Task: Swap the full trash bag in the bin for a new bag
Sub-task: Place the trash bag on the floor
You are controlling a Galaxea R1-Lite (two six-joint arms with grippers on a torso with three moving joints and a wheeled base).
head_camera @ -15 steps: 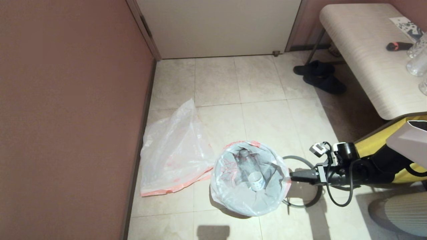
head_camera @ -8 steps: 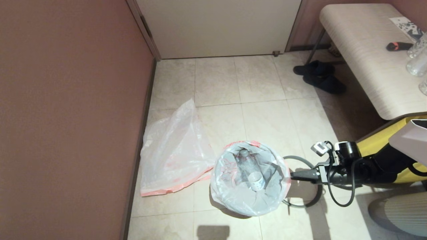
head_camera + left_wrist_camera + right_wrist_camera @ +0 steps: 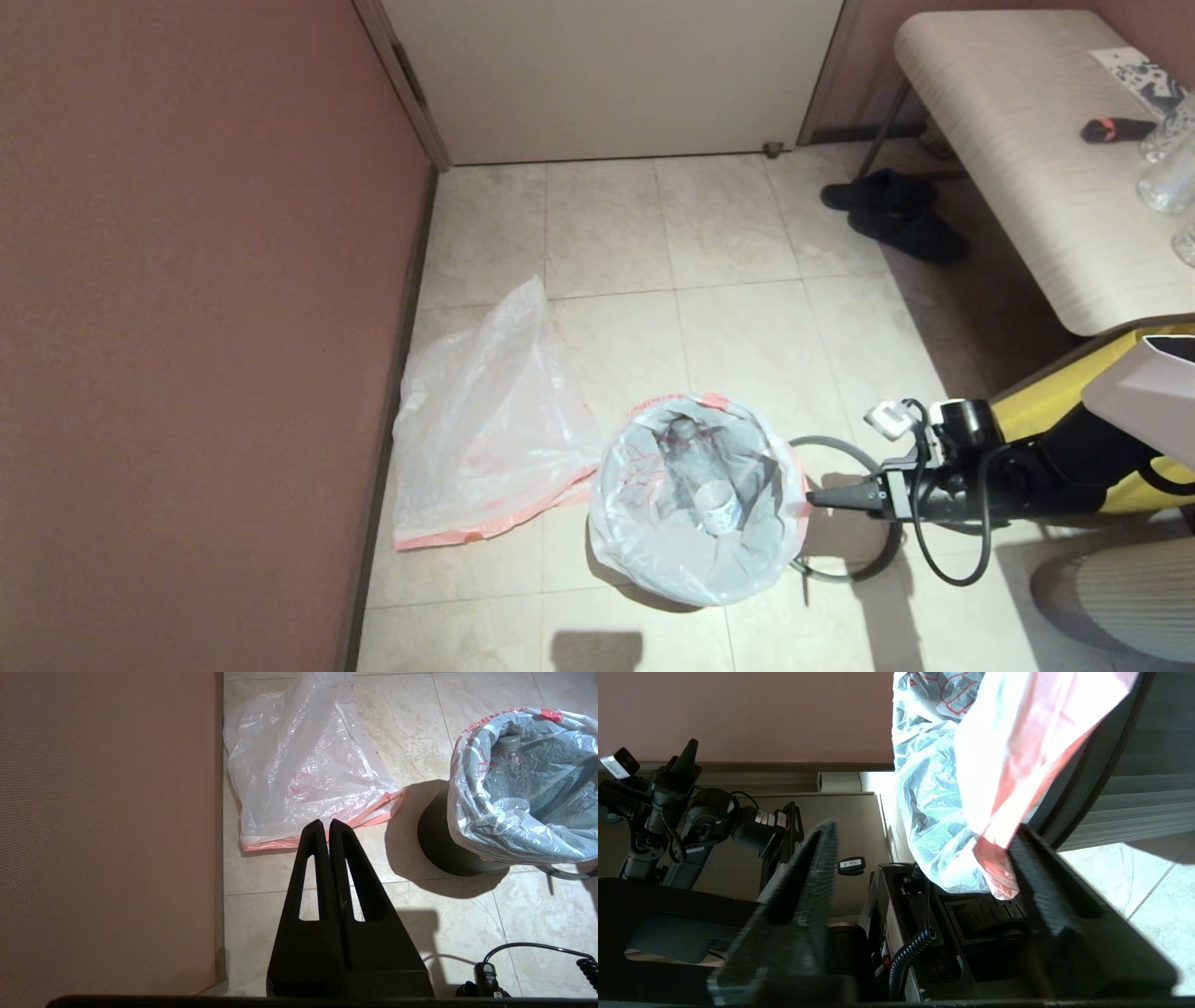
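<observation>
The bin (image 3: 439,844) stands mid-floor, lined with the full trash bag (image 3: 653,541). Its pink-red rim band is folded over the edge and a clear bottle (image 3: 695,467) lies inside. My right gripper (image 3: 814,497) is at the bin's right edge. It is open, and the bag's hanging rim (image 3: 999,858) sits between its fingers, resting against one of them. The new bag (image 3: 485,429) lies limp and flat on the tiles left of the bin. My left gripper (image 3: 325,823) is shut and empty, hovering over the floor near the new bag's pink edge.
A grey ring (image 3: 840,444) lies on the floor under my right arm. The brown wall (image 3: 187,327) borders the left side and a white door (image 3: 607,75) is at the back. Black shoes (image 3: 896,219), a bench (image 3: 1027,140) and a yellow bag (image 3: 1055,392) fill the right.
My right gripper has shifted slightly toward the bag's rim on the bin's right edge. Both bags and the bin stay where they were.
</observation>
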